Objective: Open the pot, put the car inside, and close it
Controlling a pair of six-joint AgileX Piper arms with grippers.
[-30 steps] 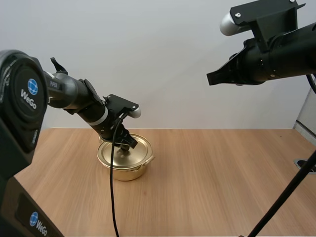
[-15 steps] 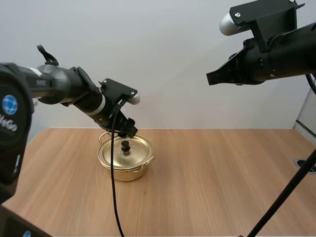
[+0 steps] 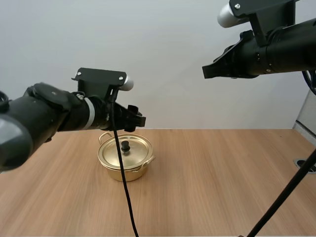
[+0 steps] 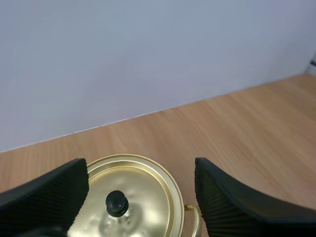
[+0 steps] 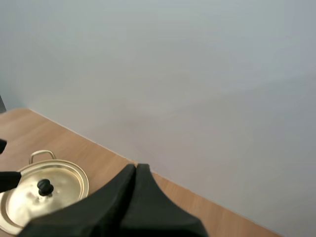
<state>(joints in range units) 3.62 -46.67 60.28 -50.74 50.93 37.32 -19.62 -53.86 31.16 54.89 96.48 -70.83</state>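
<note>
A gold pot (image 3: 124, 167) stands on the wooden table, left of centre, with its lid (image 3: 132, 149) on and a black knob (image 3: 126, 146) in the middle. My left gripper (image 3: 136, 120) hovers open above the near side of the pot, nothing between its fingers. In the left wrist view the gripper (image 4: 140, 170) has its two ribbed fingers (image 4: 49, 195) wide apart, with the lidded pot (image 4: 148, 197) and its knob (image 4: 117, 203) below between them. My right gripper (image 3: 207, 72) is shut, high above the table at the right. Its fingers form one dark wedge (image 5: 136, 173), with the pot (image 5: 64, 182) far below.
Bare wooden tabletop (image 3: 212, 182) stretches to the right of and in front of the pot. A black slanted pole (image 3: 284, 200) crosses the near right corner. A round grommet (image 3: 302, 162) sits at the table's right edge.
My left gripper let go of the lid knob, opened wide, and rose back off the pot; the lid stayed on. The right arm shifted slightly up and left.
</note>
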